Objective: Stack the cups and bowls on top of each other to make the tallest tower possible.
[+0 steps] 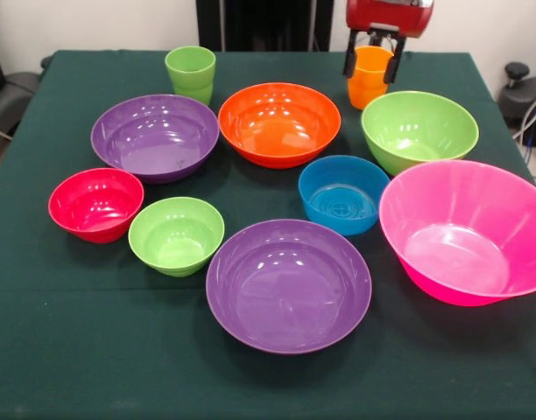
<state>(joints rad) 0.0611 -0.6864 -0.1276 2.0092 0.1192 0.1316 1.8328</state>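
I am seeing the pink bowl sitting well below the claw, nothing stacked in it. The orange cup is standing upright between the spread fingers; I cannot tell whether they are touching it.

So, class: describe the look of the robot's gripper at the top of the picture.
The gripper has a glossy red, rounded housing with a pale strip along its upper edge. Two slim black fingers hang from it, with thin dark linkages between them. No cables or markings can be made out.
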